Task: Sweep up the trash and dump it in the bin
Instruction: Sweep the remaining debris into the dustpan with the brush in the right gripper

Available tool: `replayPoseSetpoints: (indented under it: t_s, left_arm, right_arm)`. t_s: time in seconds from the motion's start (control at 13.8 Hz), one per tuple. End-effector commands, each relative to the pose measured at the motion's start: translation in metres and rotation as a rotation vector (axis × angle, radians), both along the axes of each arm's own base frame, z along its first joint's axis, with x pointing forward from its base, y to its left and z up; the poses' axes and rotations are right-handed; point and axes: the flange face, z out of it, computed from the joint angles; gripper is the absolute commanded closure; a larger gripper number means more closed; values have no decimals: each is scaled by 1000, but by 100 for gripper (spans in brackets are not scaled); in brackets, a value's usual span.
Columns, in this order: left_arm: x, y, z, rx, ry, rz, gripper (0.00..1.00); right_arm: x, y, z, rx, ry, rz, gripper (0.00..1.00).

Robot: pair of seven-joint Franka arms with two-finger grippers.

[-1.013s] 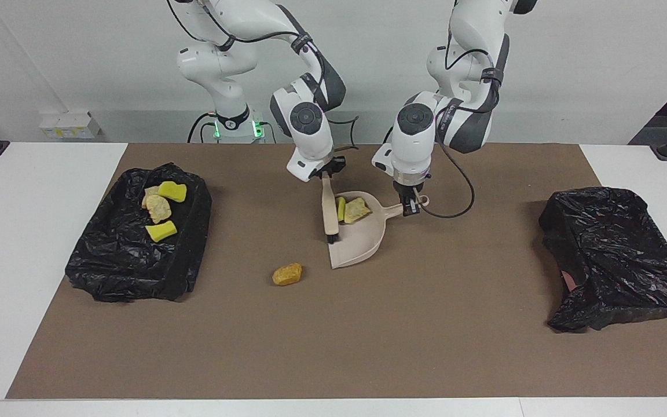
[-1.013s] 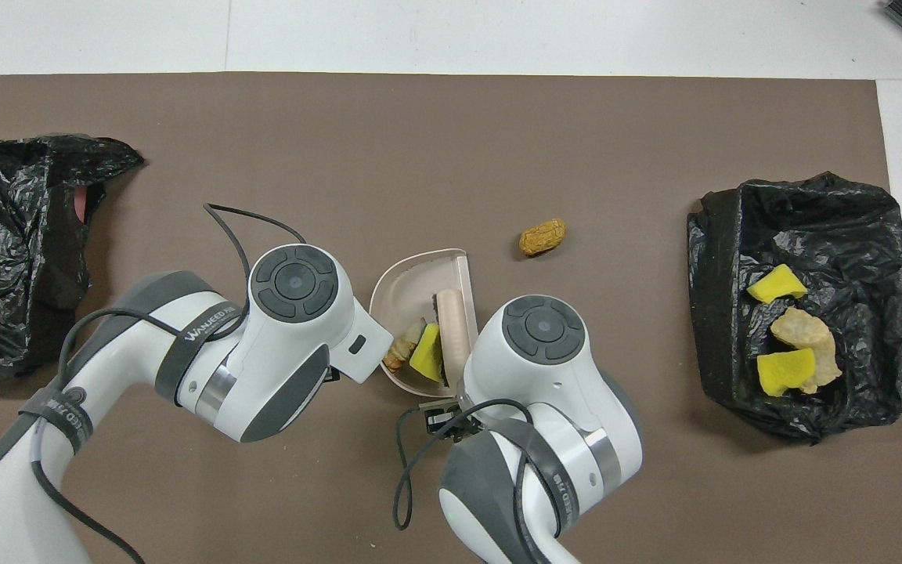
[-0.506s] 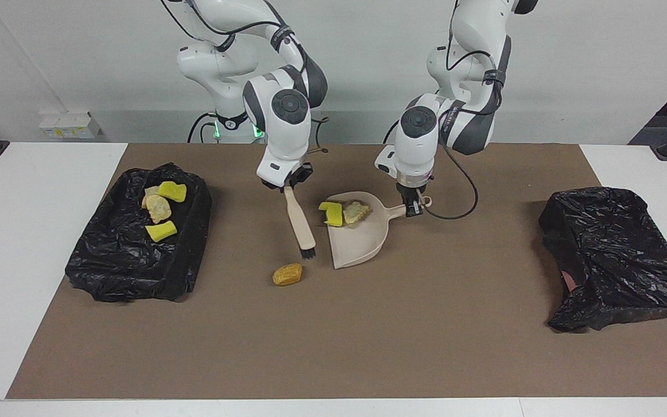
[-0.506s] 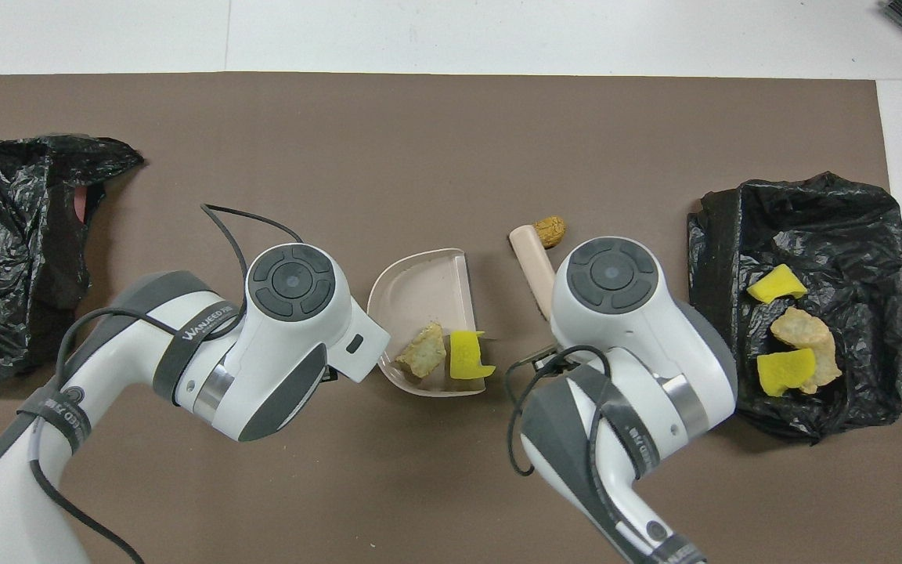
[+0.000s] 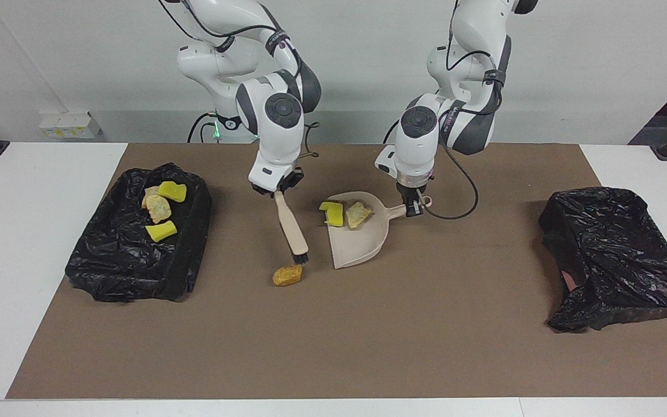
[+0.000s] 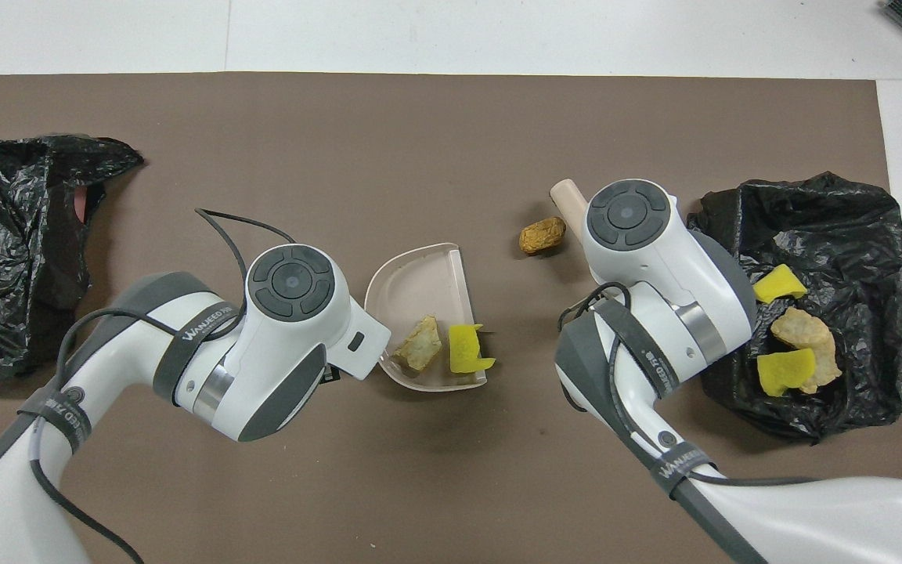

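My right gripper (image 5: 278, 190) is shut on the handle of a beige brush (image 5: 290, 226). Its black bristles come down right next to a golden-brown lump of trash (image 5: 287, 274) (image 6: 542, 235) on the mat; contact cannot be told. My left gripper (image 5: 413, 207) is shut on the handle of the beige dustpan (image 5: 362, 243) (image 6: 418, 278). The pan holds a yellow sponge wedge (image 5: 332, 214) (image 6: 470, 350) and a beige chunk (image 5: 358, 214) (image 6: 420, 352). The bin (image 5: 119, 272) (image 6: 850, 227), lined with a black bag, stands toward the right arm's end and holds several trash pieces (image 5: 158, 208).
A second crumpled black bag (image 5: 617, 255) (image 6: 12, 235) lies toward the left arm's end of the table. The brown mat (image 5: 368, 336) covers the table's middle, with white tabletop at both ends. In the overhead view both wrists hide the grippers.
My right arm has swung the brush out of the dustpan toward the bin's end, down to the golden-brown lump. The two pieces in the pan have shifted. The left gripper has barely moved.
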Motion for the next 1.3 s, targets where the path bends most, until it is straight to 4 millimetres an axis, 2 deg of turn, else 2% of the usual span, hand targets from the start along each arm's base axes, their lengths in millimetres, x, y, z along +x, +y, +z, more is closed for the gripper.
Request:
replayPoseSetpoints:
  t_s: [0.0, 0.22, 0.36, 0.51, 0.58, 0.65, 0.72, 0.87, 1.01, 1.16, 1.23]
  left_arm:
    - [-3, 9, 1, 23, -13, 38, 100]
    - [-3, 9, 1, 23, -13, 38, 100]
    - [-2, 9, 1, 22, -14, 36, 100]
    - [-2, 9, 0, 22, -13, 27, 100]
    - [-2, 9, 0, 21, -12, 24, 100]
    - [-2, 10, 0, 21, -12, 19, 100]
    - [-2, 10, 0, 20, -12, 16, 100]
    - [2, 15, 0, 17, -8, -20, 100]
    - [4, 15, 1, 4, -10, -93, 100]
    - [15, 26, 0, -14, -22, -166, 100]
    - [18, 32, 0, -15, -16, -202, 100]
  right_arm:
    - [-11, 11, -19, 30, 56, 6, 100]
    - [-41, 48, -30, 178, 153, -71, 100]
    - [-54, 79, -30, 239, 172, -83, 100]
    - [-68, 105, -37, 348, 189, -184, 100]
    - [-73, 115, -34, 409, 223, -236, 100]
    - [-83, 135, -30, 443, 250, -259, 100]
    - [-87, 144, -25, 445, 245, -290, 100]
    - [-84, 146, -22, 450, 239, -319, 100]
    - [-81, 150, -4, 441, 248, -349, 100]
    - [-81, 153, 11, 471, 273, -378, 100]
    - [-82, 153, 12, 465, 269, -373, 100]
